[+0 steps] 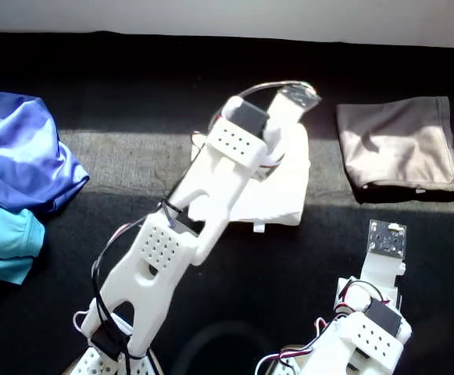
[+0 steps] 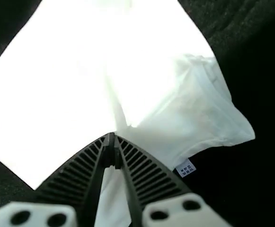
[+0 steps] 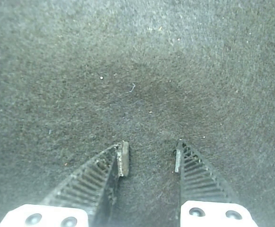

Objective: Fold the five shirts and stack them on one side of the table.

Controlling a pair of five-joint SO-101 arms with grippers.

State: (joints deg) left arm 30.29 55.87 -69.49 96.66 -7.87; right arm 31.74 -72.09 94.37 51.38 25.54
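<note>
Left gripper (image 2: 110, 144): jaws clenched on white shirt (image 2: 80, 71); risk was the thin pinch slipping, spoiling the fold. Right gripper (image 3: 149, 158): jaws released, rested on worktop (image 3: 128, 56).

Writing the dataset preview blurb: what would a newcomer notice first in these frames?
The bright white shirt mid-table, with the left gripper shut on its fabric. Then a folded grey shirt at the far right and a crumpled blue shirt at the left edge; the right gripper rests open on bare table.
</note>
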